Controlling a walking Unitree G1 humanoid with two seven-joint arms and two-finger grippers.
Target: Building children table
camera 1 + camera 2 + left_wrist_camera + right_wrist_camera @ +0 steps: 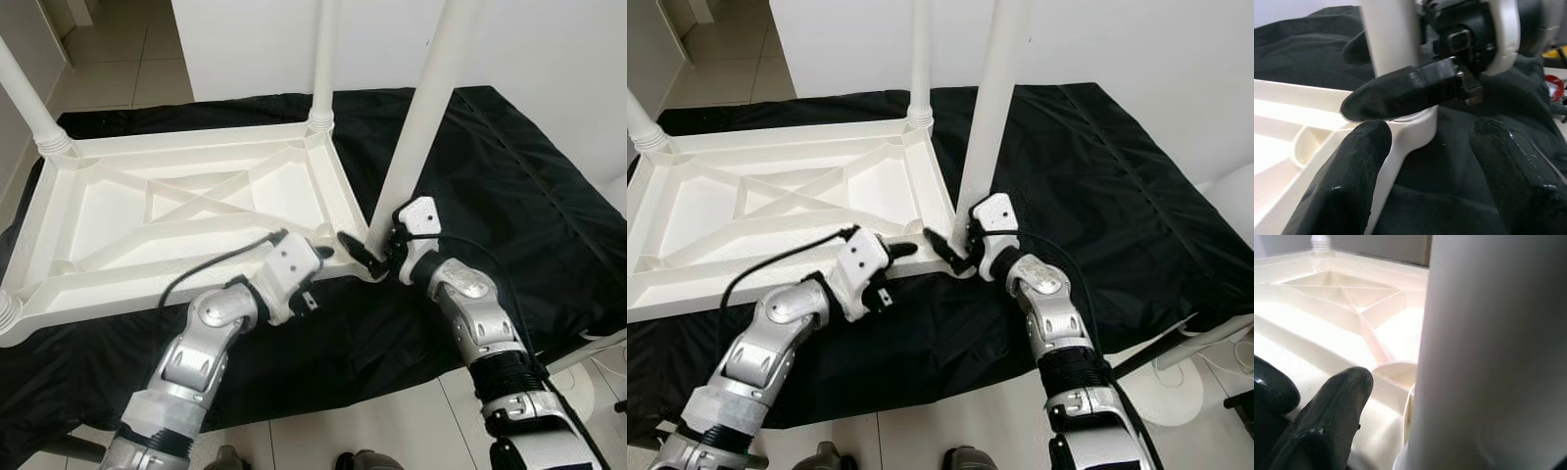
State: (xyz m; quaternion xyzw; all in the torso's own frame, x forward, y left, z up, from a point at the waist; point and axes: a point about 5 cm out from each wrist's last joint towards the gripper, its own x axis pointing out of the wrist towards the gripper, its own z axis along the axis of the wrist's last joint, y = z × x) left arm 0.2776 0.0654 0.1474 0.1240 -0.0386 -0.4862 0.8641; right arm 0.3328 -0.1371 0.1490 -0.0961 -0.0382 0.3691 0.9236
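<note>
I am looking down at an upside-down white plastic children's table top [176, 211], lying across the left and centre of the frame on a black cloth [509, 186] that covers a low platform; pale floor tiles [118, 59] show in the upper left. It lies ribbed underside up, I judge so the leg sockets face upward for fitting. The shallow ribbed bays of that underside hold nothing.

At the far left, a white leg [29, 103] rises from the back corner. Another leg [323, 69] stands upright at the back right corner, upper centre.

Lower centre, my left gripper [328, 252] reaches toward the front right corner of the top. Its fingers [1356, 181] are spread apart, holding nothing, one touching or just beside the rim, as if to steady the corner.

Just right of centre, the front right leg [421, 117] leans slightly rightward in its corner socket. My right gripper [361, 250] is at its base, fingers [1332, 416] either side of the lowest part of the leg, not closed on it. I judge the gripper is there to turn or press the leg home; it looks not yet fully seated.

At the far lower right stands a white fan base [588, 387].
</note>
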